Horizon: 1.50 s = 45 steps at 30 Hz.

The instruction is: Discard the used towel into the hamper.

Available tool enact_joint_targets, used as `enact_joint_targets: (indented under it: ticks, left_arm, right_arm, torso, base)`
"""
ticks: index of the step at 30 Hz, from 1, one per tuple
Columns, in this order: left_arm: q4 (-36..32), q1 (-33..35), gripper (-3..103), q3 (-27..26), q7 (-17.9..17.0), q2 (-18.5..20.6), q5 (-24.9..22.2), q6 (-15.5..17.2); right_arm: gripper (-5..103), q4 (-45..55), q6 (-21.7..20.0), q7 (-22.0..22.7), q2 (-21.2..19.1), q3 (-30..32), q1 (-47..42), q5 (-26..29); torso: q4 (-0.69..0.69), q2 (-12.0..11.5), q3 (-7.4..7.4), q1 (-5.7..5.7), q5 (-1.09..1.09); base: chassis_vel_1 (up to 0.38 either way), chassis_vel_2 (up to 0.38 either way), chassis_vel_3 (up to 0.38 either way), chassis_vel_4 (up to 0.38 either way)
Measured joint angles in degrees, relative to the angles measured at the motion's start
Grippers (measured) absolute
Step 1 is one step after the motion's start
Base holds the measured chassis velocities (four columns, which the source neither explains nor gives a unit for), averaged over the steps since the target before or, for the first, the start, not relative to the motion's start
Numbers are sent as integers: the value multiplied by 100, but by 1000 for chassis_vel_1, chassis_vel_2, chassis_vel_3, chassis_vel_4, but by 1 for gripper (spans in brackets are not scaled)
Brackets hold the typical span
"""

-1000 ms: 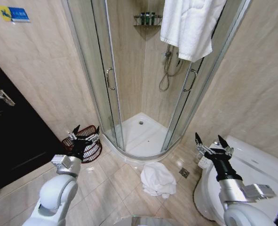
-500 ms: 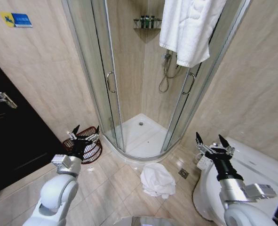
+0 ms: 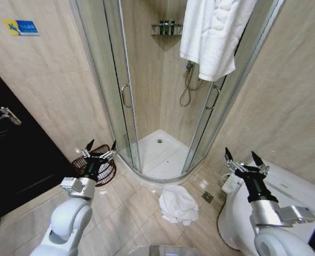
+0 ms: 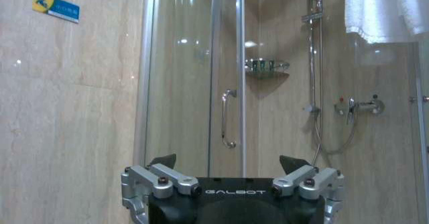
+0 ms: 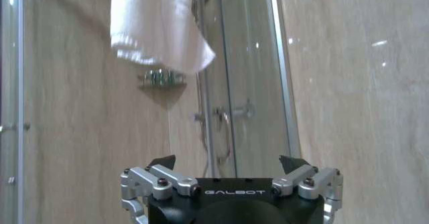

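Note:
The used towel (image 3: 178, 205) is a crumpled white heap on the tiled floor just outside the shower. The hamper (image 3: 109, 172), a small dark red wire-mesh basket, stands at the left against the wall beside the shower door. My left gripper (image 3: 101, 147) is raised in front of the hamper, open and holding nothing; the left wrist view shows it (image 4: 228, 161) with its jaws spread toward the shower. My right gripper (image 3: 240, 155) hovers open above the toilet, right of the towel, and faces the shower glass in the right wrist view (image 5: 228, 160).
A curved glass shower enclosure (image 3: 126, 96) fills the middle, with a clean white towel (image 3: 210, 32) hanging over its top. A white toilet (image 3: 288, 189) stands at the right, a dark door (image 3: 13, 160) at the left. A floor drain (image 3: 208, 197) lies beside the towel.
The whole picture has shifted a little, so the camera has moved. Both arms keep their raised pose with open grippers, and the towel lies where it was.

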Motion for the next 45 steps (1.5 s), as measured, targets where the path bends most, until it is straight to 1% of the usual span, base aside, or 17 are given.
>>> enact_joint_targets:
  ticks: [5,9,12,13,16,17,20,21,24,26,28,29,32,38,41,44,45]
  left_arm:
    - [114,143,100,-87,57,55,141,-235]
    - [352,-64,100,187,29,110,245,-273]
    - [425,-325,100,495,-5,169,337,-219]
    - [425,-325,100,495,-5,169,337,-219]
    - [362,-241,100,609,-34,14,509,-191]
    - [362,-241,100,609,-34,14,509,-191]
    - [372,-37,100,720,-40,-197,797,-301]
    - [372,-37,100,720,-40,-197,797,-301]
    - [447,48,100,850,-46,-354,1067,-381]
    - [457,55,100,872,-51,-394,1117,-385]
    - [482,55,100,895,-58,-488,1181,-387]
    - [482,55,100,895,-58,-488,1181,-387]
    - [590,37,100,922,-70,-660,1269,-401]
    - [732,-17,100,959,-92,-961,1339,-464]
    - [799,-59,100,991,-116,-1083,1409,-478]
    - [810,-65,100,1010,-122,-1125,1454,-471]
    - [810,-65,100,1010,-122,-1125,1454,-471]
  right_arm:
    - [100,0,42,157,-417,249,394,384]
    - [100,1,172,332,-918,636,570,830]
    - [100,2,105,522,-1629,1162,848,1521]
    - [100,2,105,522,-1629,1162,848,1521]
    - [100,-123,11,571,-2637,1307,1373,1926]
    - [100,-123,11,571,-2637,1307,1373,1926]
    - [100,-794,44,476,-3470,1183,1985,2222]
    - [100,-794,44,476,-3470,1183,1985,2222]
    - [100,-1570,35,455,-4318,925,2970,2841]
    - [100,-1798,6,440,-4552,809,3312,3004]
    - [100,-2262,-103,392,-5045,446,4115,3309]
    - [100,-2262,-103,392,-5045,446,4115,3309]
    - [100,-2871,-186,339,-5563,-499,5665,3561]
    - [100,-3385,-301,281,-5646,-1628,7175,3666]
    - [100,-3678,-312,329,-5439,-2350,8078,3622]
    - [100,-4134,-284,447,-4922,-3426,9084,3402]
    - [100,-4134,-284,447,-4922,-3426,9084,3402]
  torso:
    - [0,-11,-7,-4,1]
    - [-2,-24,-14,-10,1]
    - [-4,-35,-20,-15,2]
    - [-4,-35,-20,-15,2]
    - [0,-45,-26,-20,-1]
    - [0,-45,-26,-20,-1]
    - [1,-53,-29,-24,3]
    - [1,-53,-29,-24,3]
    - [0,-60,-32,-26,1]
    - [0,-62,-33,-27,2]
    - [-2,-66,-35,-28,2]
    - [-2,-66,-35,-28,2]
    - [-1,-69,-38,-31,-4]
    - [-2,-74,-40,-33,2]
    - [-4,-75,-43,-35,-3]
    - [0,-79,-42,-35,5]
    - [0,-79,-42,-35,5]
  base:
    - [0,0,0,0]
    - [0,0,0,0]
    - [0,0,0,0]
    - [0,0,0,0]
    - [0,0,0,0]
    - [0,0,0,0]
    - [0,0,0,0]
    - [0,0,0,0]
    - [0,0,0,0]
    - [0,0,0,0]
    - [0,0,0,0]
    - [0,0,0,0]
    - [0,0,0,0]
    - [0,0,0,0]
    - [0,0,0,0]
    - [0,0,0,0]
    - [0,0,0,0]
